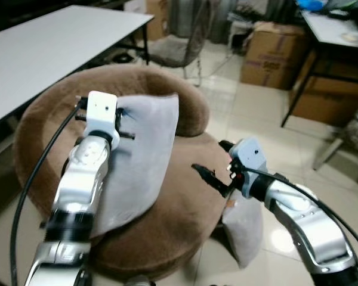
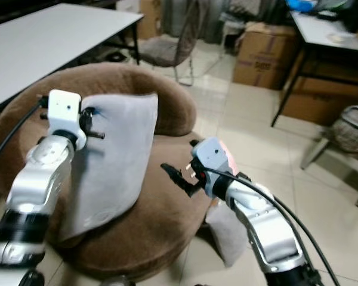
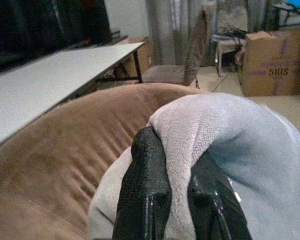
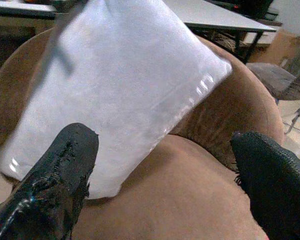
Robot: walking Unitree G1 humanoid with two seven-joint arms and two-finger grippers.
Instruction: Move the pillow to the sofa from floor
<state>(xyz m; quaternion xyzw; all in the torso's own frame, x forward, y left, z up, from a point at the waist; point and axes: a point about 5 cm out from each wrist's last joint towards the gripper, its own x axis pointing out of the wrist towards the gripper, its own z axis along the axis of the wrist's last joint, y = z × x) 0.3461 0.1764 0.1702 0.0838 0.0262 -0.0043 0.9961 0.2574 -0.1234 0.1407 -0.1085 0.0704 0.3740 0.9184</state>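
Note:
A grey pillow (image 1: 146,155) hangs tilted from my left gripper above the round brown sofa (image 1: 185,208). My left gripper (image 3: 177,150) is shut on the pillow's upper edge, and the cloth bulges between the black fingers (image 3: 145,190). My right gripper (image 1: 212,164) hovers open over the right side of the seat, apart from the pillow, which hangs ahead of it (image 4: 120,95) in the right wrist view. A second grey pillow (image 1: 246,232) lies on the floor against the sofa's right side, below my right arm.
A white table (image 1: 48,47) stands behind the sofa on the left. A chair (image 1: 179,47) and cardboard boxes (image 1: 274,53) are at the back. A black-legged desk (image 1: 334,30) is at the right. Open tiled floor (image 1: 256,119) lies right of the sofa.

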